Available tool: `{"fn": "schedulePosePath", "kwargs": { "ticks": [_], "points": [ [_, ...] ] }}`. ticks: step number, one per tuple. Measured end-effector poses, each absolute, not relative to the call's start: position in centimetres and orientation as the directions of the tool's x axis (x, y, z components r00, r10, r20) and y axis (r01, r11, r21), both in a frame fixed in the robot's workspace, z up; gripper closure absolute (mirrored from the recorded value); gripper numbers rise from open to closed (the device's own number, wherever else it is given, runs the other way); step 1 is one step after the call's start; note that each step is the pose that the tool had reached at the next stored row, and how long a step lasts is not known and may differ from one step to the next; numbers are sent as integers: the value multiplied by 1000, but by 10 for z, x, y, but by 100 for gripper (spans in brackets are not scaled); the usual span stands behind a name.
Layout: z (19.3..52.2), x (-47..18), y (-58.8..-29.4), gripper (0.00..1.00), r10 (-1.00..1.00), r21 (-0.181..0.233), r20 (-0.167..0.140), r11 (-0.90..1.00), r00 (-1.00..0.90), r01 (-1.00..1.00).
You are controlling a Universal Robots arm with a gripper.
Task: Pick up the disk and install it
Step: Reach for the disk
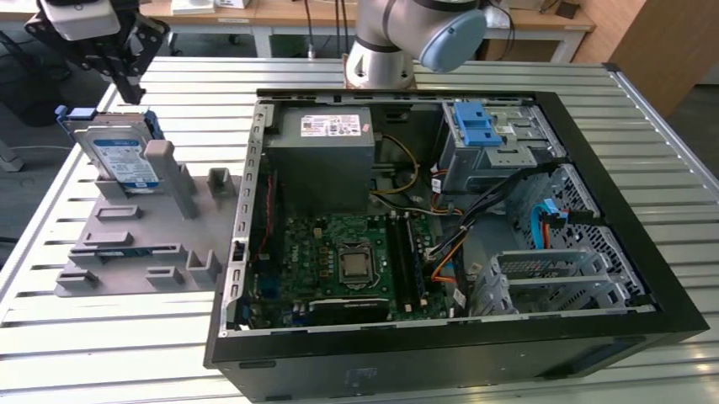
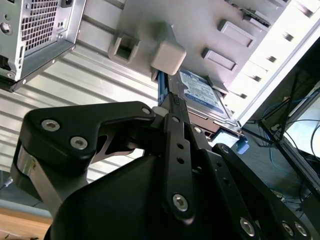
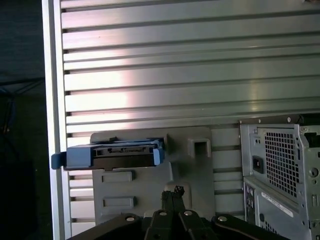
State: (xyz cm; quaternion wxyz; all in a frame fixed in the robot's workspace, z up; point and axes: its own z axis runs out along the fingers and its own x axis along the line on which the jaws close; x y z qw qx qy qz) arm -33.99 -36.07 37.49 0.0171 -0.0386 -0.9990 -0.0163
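Note:
The disk (image 1: 118, 156) is a silver drive with a white-and-blue label and blue rails. It stands on edge in a slot at the far end of the grey fixture (image 1: 135, 244), leaning against a grey post. My gripper (image 1: 127, 82) hangs just above and behind the disk's top edge, apart from it, with its black fingers shut and nothing between them. In the first wrist view the disk (image 3: 112, 152) lies just beyond the closed fingertips (image 3: 172, 192). The second wrist view shows the disk's label (image 2: 200, 92) past the finger pair (image 2: 172, 105).
An open black computer case (image 1: 663, 252) fills the exterior view's right half, holding a motherboard (image 1: 348, 261), a grey power supply (image 1: 326, 160) and a metal drive cage with a blue latch (image 1: 481, 126). The arm's base (image 1: 382, 50) stands behind the case. The slatted metal table (image 1: 113, 353) ends close to the fixture.

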Motion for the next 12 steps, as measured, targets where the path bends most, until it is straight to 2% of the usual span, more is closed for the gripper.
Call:
{"fn": "schedulePosePath", "kwargs": {
  "ticks": [12],
  "points": [
    [370, -368, -358, 89, 77, 31, 35, 996, -996, 78]
  ]
}}
